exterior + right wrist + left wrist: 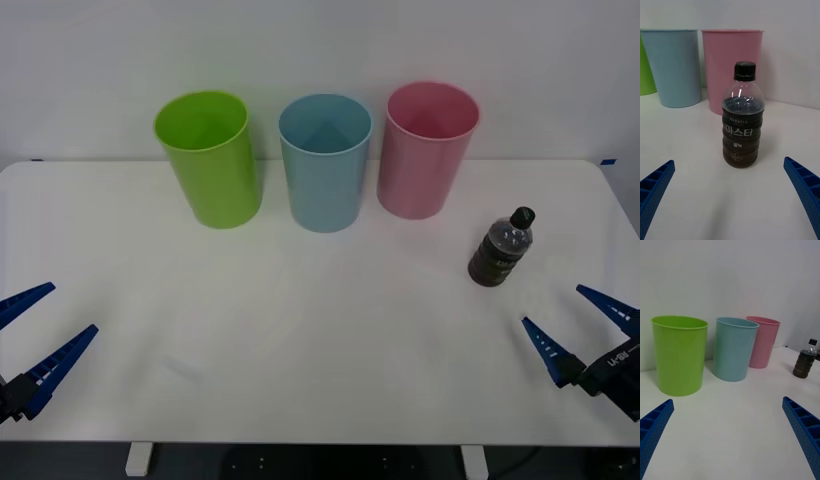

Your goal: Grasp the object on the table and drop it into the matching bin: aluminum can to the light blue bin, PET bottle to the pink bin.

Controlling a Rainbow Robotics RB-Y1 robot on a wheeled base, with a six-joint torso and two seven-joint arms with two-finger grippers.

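A small PET bottle (501,248) (743,122) (805,359) with dark brown contents, a dark label and a black cap stands upright on the white table (300,340), to the right of the pink bin (428,150) (732,67) (763,341). The light blue bin (325,162) (676,67) (733,348) stands left of the pink one. My right gripper (580,325) (730,195) is open near the table's front right, with the bottle ahead of its fingers and apart from them. At the front left my left gripper (42,322) (728,435) is open, holding nothing.
A lime green bin (210,158) (678,354) stands leftmost in the row of three at the back of the table, against a white wall. Wide bare tabletop lies between the bins and both grippers.
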